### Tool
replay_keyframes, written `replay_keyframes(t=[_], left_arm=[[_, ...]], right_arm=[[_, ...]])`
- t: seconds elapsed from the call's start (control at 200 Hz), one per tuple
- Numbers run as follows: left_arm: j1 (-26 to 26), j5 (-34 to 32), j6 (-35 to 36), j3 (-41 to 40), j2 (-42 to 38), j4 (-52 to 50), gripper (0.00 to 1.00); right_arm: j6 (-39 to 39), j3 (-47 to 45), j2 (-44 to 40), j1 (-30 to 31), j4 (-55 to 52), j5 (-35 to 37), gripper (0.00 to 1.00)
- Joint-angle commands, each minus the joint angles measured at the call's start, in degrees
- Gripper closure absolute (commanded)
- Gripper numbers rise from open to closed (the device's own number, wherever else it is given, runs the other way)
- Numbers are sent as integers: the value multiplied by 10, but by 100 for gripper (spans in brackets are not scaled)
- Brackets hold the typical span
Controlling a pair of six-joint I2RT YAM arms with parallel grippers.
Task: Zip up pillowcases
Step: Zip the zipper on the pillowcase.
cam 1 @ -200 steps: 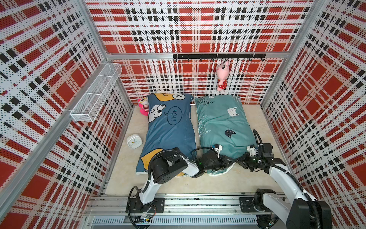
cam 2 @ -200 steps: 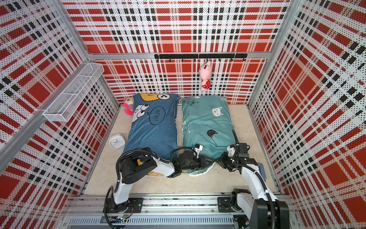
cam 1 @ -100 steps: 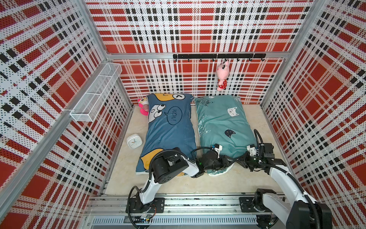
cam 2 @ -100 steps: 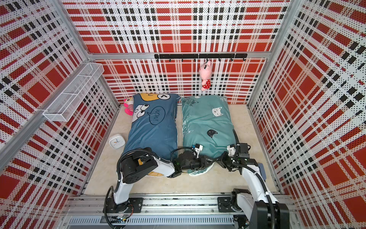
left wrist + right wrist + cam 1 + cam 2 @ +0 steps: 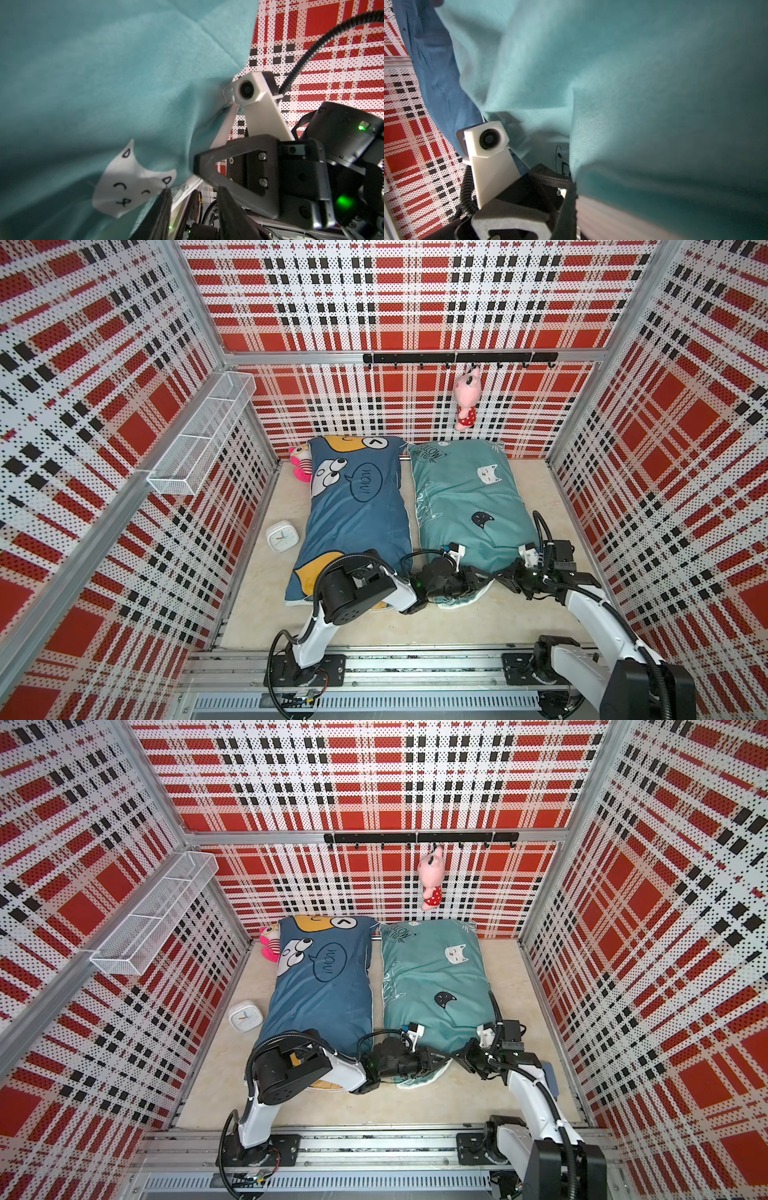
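Presently, the teal pillowcase (image 5: 465, 506) is found on the tabletop (image 5: 374, 626) beside the blue pillowcase (image 5: 357, 522), and is judged soft, light and easily bunched. Its near hem, the advised hold, is pinched by the closed right claw (image 5: 571, 193); the left claw (image 5: 193, 193) is seen partly open and empty alongside

You can read "WOW!", upside down from the top views, in the speech bubble (image 5: 365, 488) on the dark blue pillowcase (image 5: 353, 526); the print on the teal pillowcase (image 5: 465, 497) is too small to read.
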Motion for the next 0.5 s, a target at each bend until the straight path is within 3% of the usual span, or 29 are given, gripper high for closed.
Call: replay_keyframes(t=[0.0, 0.496], left_arm=[[-2, 1, -2, -5, -2, 26, 59], [-4, 10, -9, 10, 19, 32, 62]], right_arm=[[-16, 4, 3, -5, -10, 12, 100], [-6, -6, -4, -5, 3, -4, 100]])
